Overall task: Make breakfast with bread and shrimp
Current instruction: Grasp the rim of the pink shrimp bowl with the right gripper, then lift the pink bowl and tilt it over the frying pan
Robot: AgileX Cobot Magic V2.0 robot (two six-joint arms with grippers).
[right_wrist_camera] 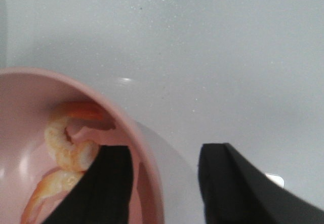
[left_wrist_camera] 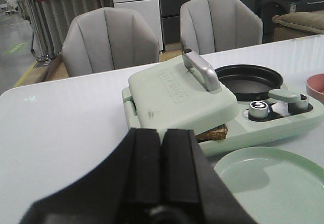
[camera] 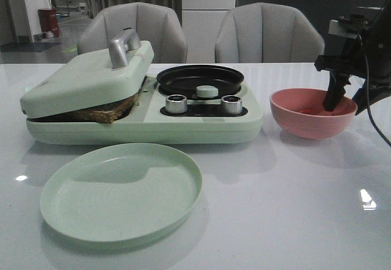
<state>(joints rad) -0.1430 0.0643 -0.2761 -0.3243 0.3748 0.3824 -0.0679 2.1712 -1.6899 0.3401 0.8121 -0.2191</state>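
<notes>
The bread (camera: 107, 113) shows as a brown crust edge under the nearly closed lid of the mint-green sandwich maker (camera: 85, 77); the same bread (left_wrist_camera: 213, 132) peeks out in the left wrist view. Curled orange-pink shrimp (right_wrist_camera: 68, 144) lie in the pink bowl (camera: 311, 125) at the right. My right gripper (camera: 349, 102) is open and straddles the bowl's rim (right_wrist_camera: 139, 135), one finger inside beside the shrimp, the other outside. It holds nothing. My left gripper (left_wrist_camera: 161, 133) is shut and empty, hanging in front of the sandwich maker (left_wrist_camera: 177, 95).
A mint-green plate (camera: 121, 190) lies in front of the sandwich maker. The appliance's right half carries a round black pan (camera: 200, 77) and two metal knobs (camera: 176, 103). Two grey chairs (camera: 134, 29) stand behind the table.
</notes>
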